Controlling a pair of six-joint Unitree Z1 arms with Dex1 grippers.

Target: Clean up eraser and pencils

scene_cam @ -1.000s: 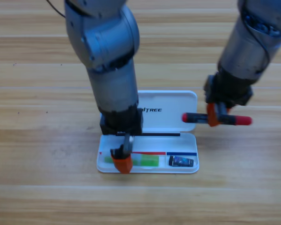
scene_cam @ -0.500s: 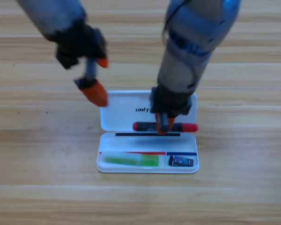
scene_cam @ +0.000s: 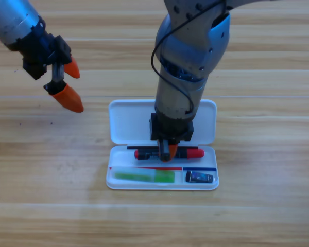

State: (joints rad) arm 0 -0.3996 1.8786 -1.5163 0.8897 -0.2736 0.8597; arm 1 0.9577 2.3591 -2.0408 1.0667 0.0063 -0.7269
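Since the earlier frame our right gripper [scene_cam: 169, 151] has carried the black-and-red pencil [scene_cam: 169, 153] from the lid down over the white case [scene_cam: 206, 110], jaws shut on it. The green pencil [scene_cam: 144, 176] and eraser [scene_cam: 199, 177] already lie in the tray, so only this pencil remains. Farther back, our left gripper [scene_cam: 67, 85] has retreated up-left, jaws apart and empty.

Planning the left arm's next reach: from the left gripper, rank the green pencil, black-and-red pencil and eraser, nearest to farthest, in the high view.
From the left gripper, open at upper left:
1. green pencil, case's lower left slot.
2. black-and-red pencil, held by the right gripper over the case's middle.
3. eraser, lower right slot.
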